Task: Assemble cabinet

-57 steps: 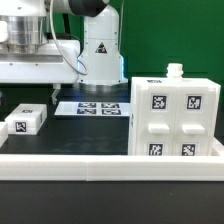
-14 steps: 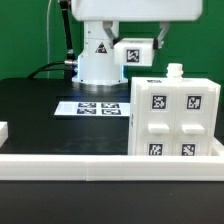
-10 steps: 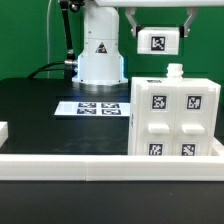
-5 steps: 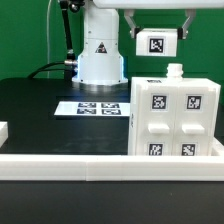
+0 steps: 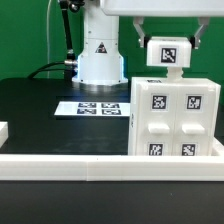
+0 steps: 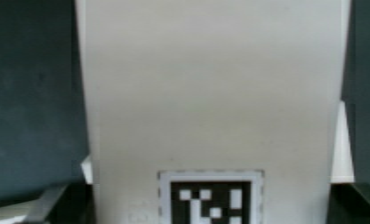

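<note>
Below the held block [image 5: 168, 55], the white boxy cabinet [image 5: 176, 122] shows tags.

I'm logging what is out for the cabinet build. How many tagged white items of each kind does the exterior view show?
cabinet: 1
small tagged block, held above the cabinet: 1
marker board: 1
Total: 3
</note>
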